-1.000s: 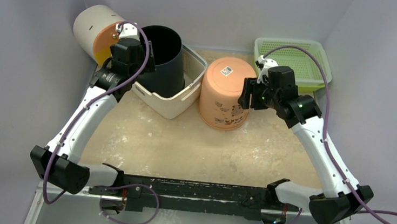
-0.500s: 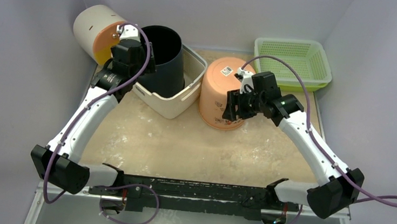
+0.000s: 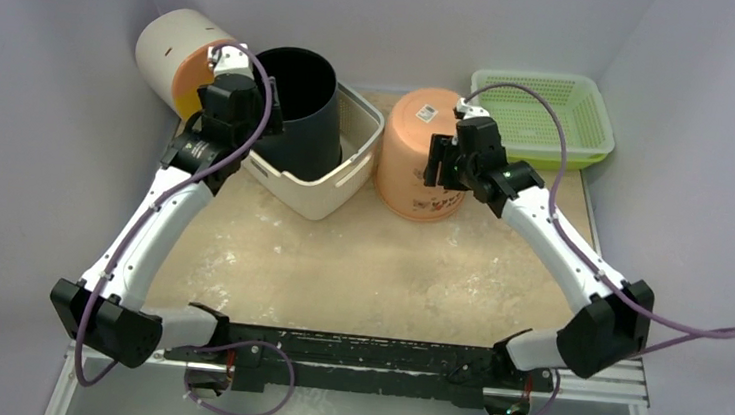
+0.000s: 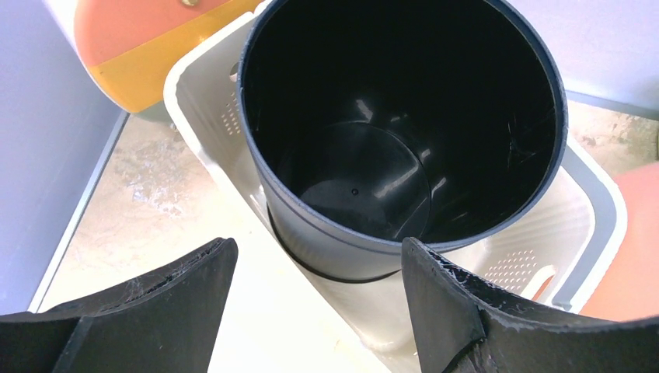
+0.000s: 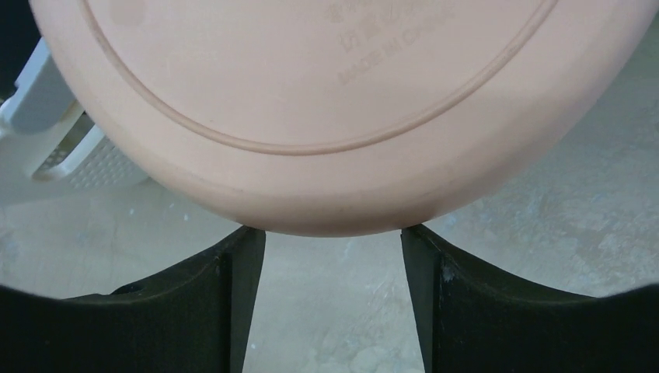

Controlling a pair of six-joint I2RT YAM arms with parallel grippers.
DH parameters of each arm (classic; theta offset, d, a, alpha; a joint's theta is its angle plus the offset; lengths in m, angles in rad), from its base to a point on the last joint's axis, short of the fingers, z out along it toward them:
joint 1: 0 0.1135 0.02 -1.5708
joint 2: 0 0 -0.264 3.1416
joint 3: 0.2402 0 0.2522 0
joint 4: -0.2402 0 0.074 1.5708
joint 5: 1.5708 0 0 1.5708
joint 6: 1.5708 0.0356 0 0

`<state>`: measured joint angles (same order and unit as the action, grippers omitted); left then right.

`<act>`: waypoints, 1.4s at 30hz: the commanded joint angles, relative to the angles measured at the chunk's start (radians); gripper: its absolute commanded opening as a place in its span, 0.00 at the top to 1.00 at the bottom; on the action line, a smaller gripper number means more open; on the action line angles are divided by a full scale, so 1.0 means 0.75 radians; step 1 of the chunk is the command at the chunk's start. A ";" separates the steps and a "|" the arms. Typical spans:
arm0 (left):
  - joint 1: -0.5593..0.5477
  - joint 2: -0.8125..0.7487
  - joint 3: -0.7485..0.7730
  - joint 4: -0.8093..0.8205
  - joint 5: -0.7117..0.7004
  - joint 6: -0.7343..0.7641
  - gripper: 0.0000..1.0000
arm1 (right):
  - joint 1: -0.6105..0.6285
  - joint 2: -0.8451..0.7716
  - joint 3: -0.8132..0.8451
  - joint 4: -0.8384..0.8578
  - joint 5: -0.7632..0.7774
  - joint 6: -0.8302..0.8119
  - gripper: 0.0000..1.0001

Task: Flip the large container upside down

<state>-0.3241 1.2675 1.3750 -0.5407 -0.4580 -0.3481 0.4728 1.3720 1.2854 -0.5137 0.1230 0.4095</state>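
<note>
Sitting farther back than a second ago, the peach bucket (image 3: 402, 165) touches the parted tips of the right gripper (image 5: 330, 235); its mouth is hidden.

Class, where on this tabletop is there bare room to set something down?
Free: the broad tabletop in front of the white basket and orange bucket. Crowded: the back row, from black bin to green basket.

Drum (image 3: 171, 50) lies tilted in the upper left corner. Just right of it, a bin (image 3: 297, 111) stands in a tub (image 3: 317, 191). Right of the tub, at top centre, a bucket (image 3: 407, 171) sits base up on the table (image 3: 358, 267). A basket (image 3: 583, 106) lies upper right, behind the bucket.
</note>
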 commanded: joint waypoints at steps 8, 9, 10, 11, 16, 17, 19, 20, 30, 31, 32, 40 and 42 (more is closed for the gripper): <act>-0.007 -0.107 -0.056 0.015 -0.043 0.027 0.23 | -0.030 0.289 0.176 0.340 0.237 -0.091 0.31; -0.008 -0.114 -0.060 0.014 -0.044 0.027 0.23 | -0.033 0.322 0.202 0.360 0.234 -0.109 0.31; -0.007 -0.118 -0.064 0.011 -0.047 0.025 0.23 | -0.037 0.356 0.229 0.379 0.229 -0.133 0.31; -0.007 -0.124 -0.068 0.008 -0.049 0.023 0.23 | -0.041 0.401 0.258 0.407 0.224 -0.159 0.30; -0.007 -0.139 -0.072 0.009 -0.064 0.019 0.23 | -0.097 0.594 0.473 0.479 0.078 -0.289 0.30; -0.008 -0.140 -0.072 0.008 -0.066 0.019 0.23 | -0.110 0.636 0.526 0.476 0.034 -0.306 0.30; -0.009 -0.134 -0.068 0.008 -0.068 0.019 0.23 | -0.131 0.712 0.625 0.469 -0.065 -0.329 0.30; -0.007 -0.130 -0.067 0.009 -0.068 0.017 0.23 | -0.138 0.744 0.665 0.473 -0.105 -0.342 0.30; -0.008 -0.083 -0.018 -0.003 -0.059 0.029 0.23 | -0.166 0.870 0.802 0.595 -0.477 -0.416 0.31; -0.006 -0.082 -0.016 0.001 -0.058 0.029 0.23 | -0.166 0.851 0.768 0.661 -0.514 -0.435 0.31; -0.007 -0.081 -0.019 0.005 -0.056 0.028 0.23 | -0.166 0.835 0.738 0.699 -0.538 -0.454 0.30; -0.009 -0.070 -0.039 0.030 -0.032 0.010 0.23 | -0.166 0.732 0.719 0.526 -0.575 -0.535 0.31; -0.008 -0.070 -0.041 0.037 -0.030 0.012 0.23 | -0.166 0.651 0.688 0.458 -0.547 -0.538 0.30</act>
<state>-0.3241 1.2152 1.3258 -0.5625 -0.4843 -0.3477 0.3470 2.0209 1.8214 -0.1226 -0.2829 0.0483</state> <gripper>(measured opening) 0.774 0.696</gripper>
